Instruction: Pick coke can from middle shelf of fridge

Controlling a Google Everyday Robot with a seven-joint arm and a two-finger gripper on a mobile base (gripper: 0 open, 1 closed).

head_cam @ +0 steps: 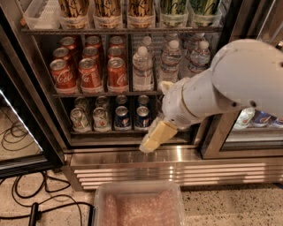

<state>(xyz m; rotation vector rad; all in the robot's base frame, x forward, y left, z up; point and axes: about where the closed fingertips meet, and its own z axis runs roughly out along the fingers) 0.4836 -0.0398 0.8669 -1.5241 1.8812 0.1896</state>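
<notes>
Several red coke cans (90, 75) stand in rows on the left of the middle shelf (106, 93) of the fridge (132, 164), next to clear water bottles (142, 68). My gripper (154, 139), cream-coloured, hangs from the white arm (212, 92). It points down and to the left in front of the lower shelf's right end. It is below and to the right of the coke cans and apart from them. It holds nothing that I can see. The arm hides the right end of the middle and lower shelves.
The lower shelf holds silver-green cans (79, 119) and blue Pepsi cans (122, 117). The top shelf holds cans (106, 11). The open fridge door (17, 128) stands at the left, with cables (26, 207) on the floor. A clear plastic bin (137, 205) sits below the grille.
</notes>
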